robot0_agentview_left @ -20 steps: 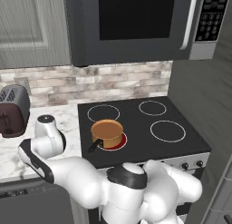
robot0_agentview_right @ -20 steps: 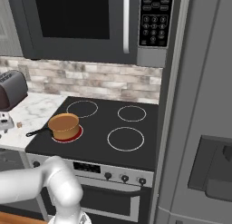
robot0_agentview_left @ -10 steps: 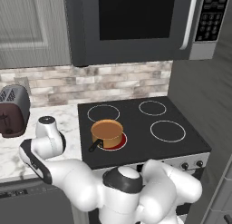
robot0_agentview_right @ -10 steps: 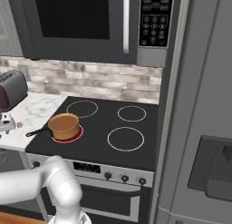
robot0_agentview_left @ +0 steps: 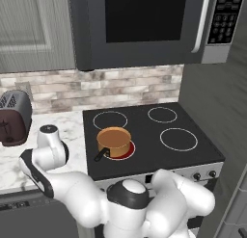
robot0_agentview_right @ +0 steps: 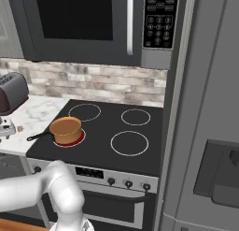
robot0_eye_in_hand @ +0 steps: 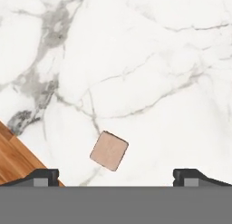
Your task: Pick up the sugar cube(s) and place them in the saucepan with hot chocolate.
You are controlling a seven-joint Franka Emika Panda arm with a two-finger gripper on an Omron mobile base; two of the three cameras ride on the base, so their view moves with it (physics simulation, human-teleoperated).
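Claw [robot0_eye_in_hand: 115,177]: spread wide, empty, above sugar cube [robot0_eye_in_hand: 109,150] lying on marble counter [robot0_eye_in_hand: 149,60], well apart from saucepan [robot0_agentview_left: 114,141]. Risk: cube sat skewed to fingers; closing could flick it away.

Hand view: the claw [robot0_eye_in_hand: 116,177] is cut off by the bottom band; its two dark tips show at 7 and 5 o'clock. A wooden surface [robot0_eye_in_hand: 16,157] at 8 o'clock is cropped by the left edge.

Left base view: the toaster [robot0_agentview_left: 13,117] at 9 o'clock is cut by the left edge. The arm covers the bench [robot0_agentview_left: 77,124] front.

Right base view: a cube [robot0_agentview_right: 19,129] at 9 o'clock is too small to resolve. The fridge [robot0_agentview_right: 210,108] is cropped at the right edge. The saucepan [robot0_agentview_right: 66,129] contents cannot be made out.
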